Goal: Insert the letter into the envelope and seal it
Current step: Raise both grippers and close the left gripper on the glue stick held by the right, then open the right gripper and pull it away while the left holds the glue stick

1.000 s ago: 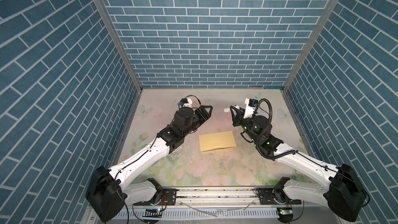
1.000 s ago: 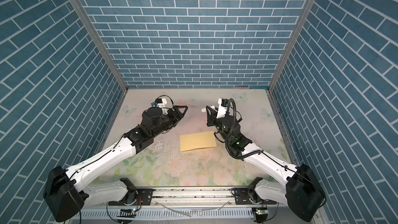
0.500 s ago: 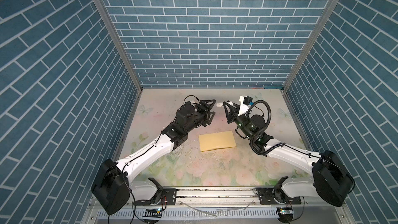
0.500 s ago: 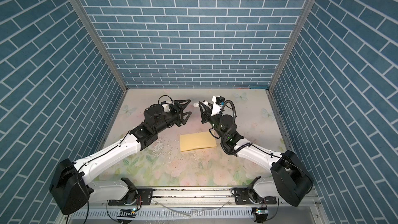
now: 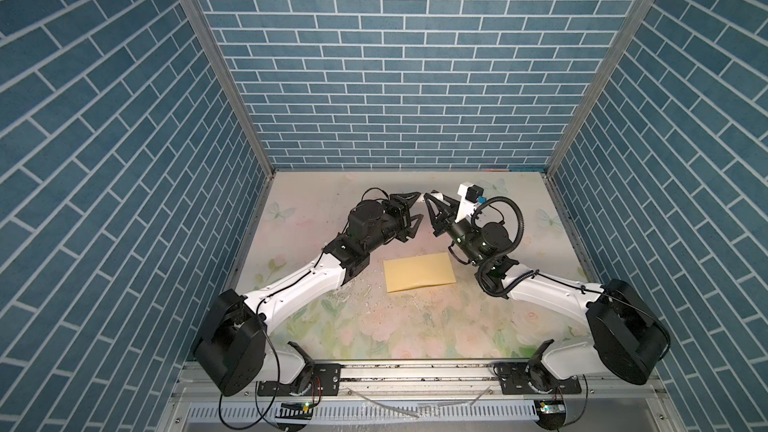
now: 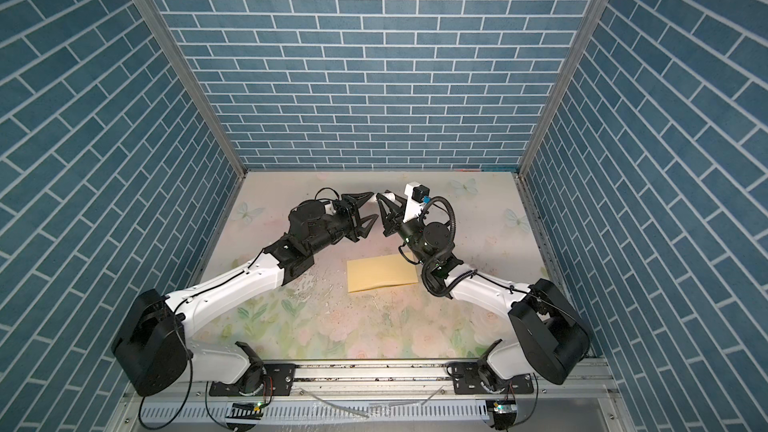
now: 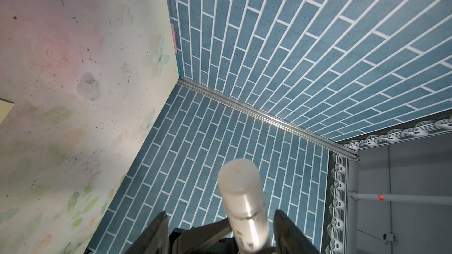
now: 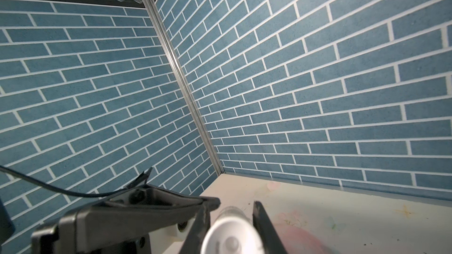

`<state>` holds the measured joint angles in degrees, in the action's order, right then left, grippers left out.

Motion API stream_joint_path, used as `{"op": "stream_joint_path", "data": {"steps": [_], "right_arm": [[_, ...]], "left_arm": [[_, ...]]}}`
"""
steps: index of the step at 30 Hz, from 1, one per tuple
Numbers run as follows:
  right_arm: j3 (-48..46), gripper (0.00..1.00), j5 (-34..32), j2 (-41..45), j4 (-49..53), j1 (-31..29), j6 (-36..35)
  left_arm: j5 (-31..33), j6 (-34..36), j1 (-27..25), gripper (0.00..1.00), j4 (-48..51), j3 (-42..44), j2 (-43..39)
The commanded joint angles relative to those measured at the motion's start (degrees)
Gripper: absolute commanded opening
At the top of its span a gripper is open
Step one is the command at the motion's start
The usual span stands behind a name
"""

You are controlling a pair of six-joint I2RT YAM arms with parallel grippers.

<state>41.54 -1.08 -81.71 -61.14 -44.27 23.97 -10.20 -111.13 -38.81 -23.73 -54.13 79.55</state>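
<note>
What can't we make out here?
No view shows the letter; whether it's inside the envelope is unknown.
Left wrist view: only an envelope corner, cut by edge.
Right wrist view: glue stick blurred, cut by edge.
Both top views: left pincer touching the stick? Too small.

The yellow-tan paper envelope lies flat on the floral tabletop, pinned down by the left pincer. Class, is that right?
Not quite. The yellow-tan paper envelope lies flat on the floral tabletop, but nothing pins it down: both top views show the left pincer in the air beyond it, touching no paper.
</note>
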Motion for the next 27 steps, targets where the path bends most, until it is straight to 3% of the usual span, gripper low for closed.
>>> {"op": "stream_joint_path", "data": {"steps": [1, 14, 22, 24, 27], "right_arm": [[2.5, 0.00, 0.8, -0.6, -4.6, -0.8, -1.6], [1.7, 0.00, 0.3, -2.0, -6.9, -2.3, -1.6], [1.3, 0.00, 0.6, -2.7, -7.3, -2.8, -1.7], [1.3, 0.00, 0.7, -2.6, -6.8, -2.8, -1.6], [1.2, 0.27, 1.1, -1.3, -4.3, -2.8, -1.8]], "left_arm": [[0.0, -1.8, 0.0, 0.64, -3.6, -1.8, 0.4], [0.2, -3.2, 0.8, 0.37, -5.0, -1.3, 1.4], [0.1, -3.1, 1.1, 0.00, -5.3, -1.1, 1.6], [0.1, -2.1, 1.2, 0.00, -5.4, -1.0, 1.7], [-0.4, 3.5, 2.1, 0.00, -3.2, -1.7, 1.4]]}}
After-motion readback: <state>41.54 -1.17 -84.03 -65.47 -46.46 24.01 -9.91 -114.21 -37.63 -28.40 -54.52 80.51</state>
